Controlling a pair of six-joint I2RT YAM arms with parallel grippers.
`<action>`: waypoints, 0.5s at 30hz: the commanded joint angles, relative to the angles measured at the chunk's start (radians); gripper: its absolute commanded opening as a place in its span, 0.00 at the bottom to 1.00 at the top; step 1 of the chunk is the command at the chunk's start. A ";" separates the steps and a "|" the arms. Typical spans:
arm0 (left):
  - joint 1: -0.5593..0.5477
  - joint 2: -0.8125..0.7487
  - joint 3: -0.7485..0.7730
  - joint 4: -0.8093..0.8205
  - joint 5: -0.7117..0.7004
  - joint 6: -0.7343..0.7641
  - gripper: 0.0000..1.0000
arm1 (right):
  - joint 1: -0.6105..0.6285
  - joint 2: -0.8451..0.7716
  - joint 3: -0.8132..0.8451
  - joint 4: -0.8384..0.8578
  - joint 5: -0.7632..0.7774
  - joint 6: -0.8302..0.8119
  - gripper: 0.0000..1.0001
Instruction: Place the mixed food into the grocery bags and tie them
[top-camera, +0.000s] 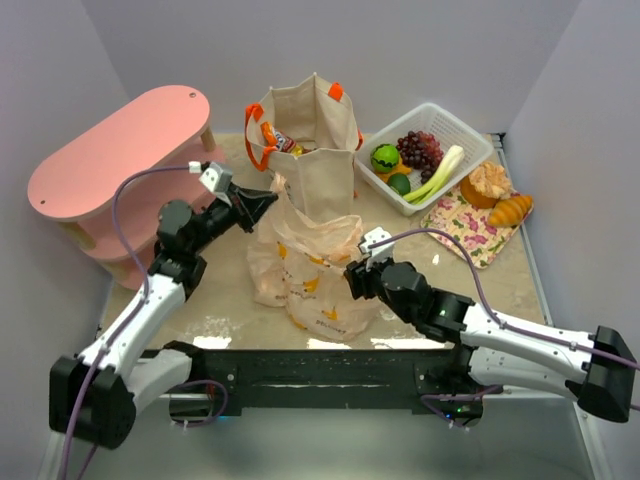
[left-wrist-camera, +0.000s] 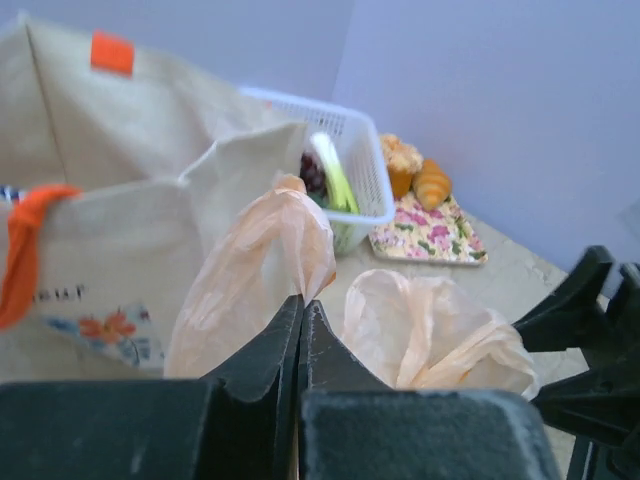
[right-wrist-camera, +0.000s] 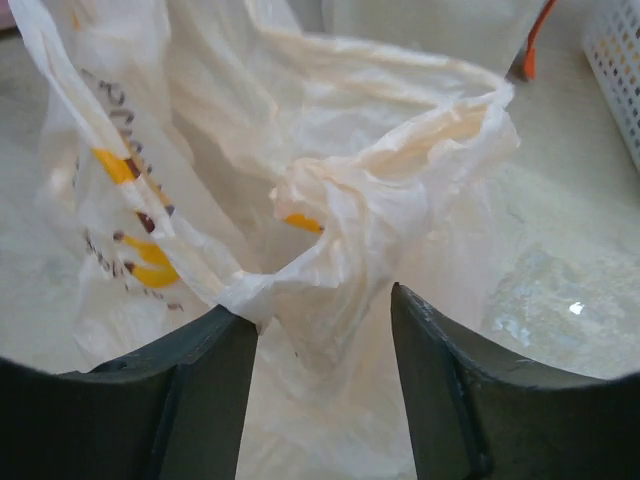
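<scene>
The far left corner of the table (top-camera: 500, 275) is taken up by a pink two-tier stool (top-camera: 120, 150), and little room is left between it and the left arm. That arm is reached forward from the near left corner, bent at the elbow, with its wrist turned rightward. The left gripper (top-camera: 270, 200) is seen fully closed, and a handle loop of the peach plastic bag (top-camera: 305, 270) is pinched at its tips and stands up above them in the left wrist view. The canvas tote (top-camera: 315, 150) stands upright just behind the plastic bag, near the far edge, with its mouth open and a shiny packet (top-camera: 280, 142) visible inside.

The plastic bag is slumped at the middle of the table, between both grippers. The right arm is stretched low from the near right corner towards the bag's right side. The right gripper (right-wrist-camera: 322, 310) is held partly open; crumpled bag film lies between its fingers and touches one of them, but is not clamped.

Bare table is left in front of the right arm. At the far right corner, grapes (top-camera: 420, 148), a green round vegetable (top-camera: 385, 158) and a leek (top-camera: 437, 175) are held in a white basket (top-camera: 470, 128). Bread (top-camera: 510, 210) is laid on a floral mat (top-camera: 465, 232) by the right edge.
</scene>
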 joint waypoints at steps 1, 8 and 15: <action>-0.080 -0.118 -0.038 0.079 0.034 0.160 0.00 | 0.002 -0.107 0.110 -0.125 -0.176 -0.022 0.67; -0.211 -0.205 -0.021 -0.131 -0.023 0.342 0.00 | 0.002 -0.205 0.315 -0.304 -0.276 -0.013 0.79; -0.211 -0.256 -0.045 -0.121 0.018 0.331 0.00 | 0.002 0.035 0.500 -0.449 -0.293 -0.136 0.66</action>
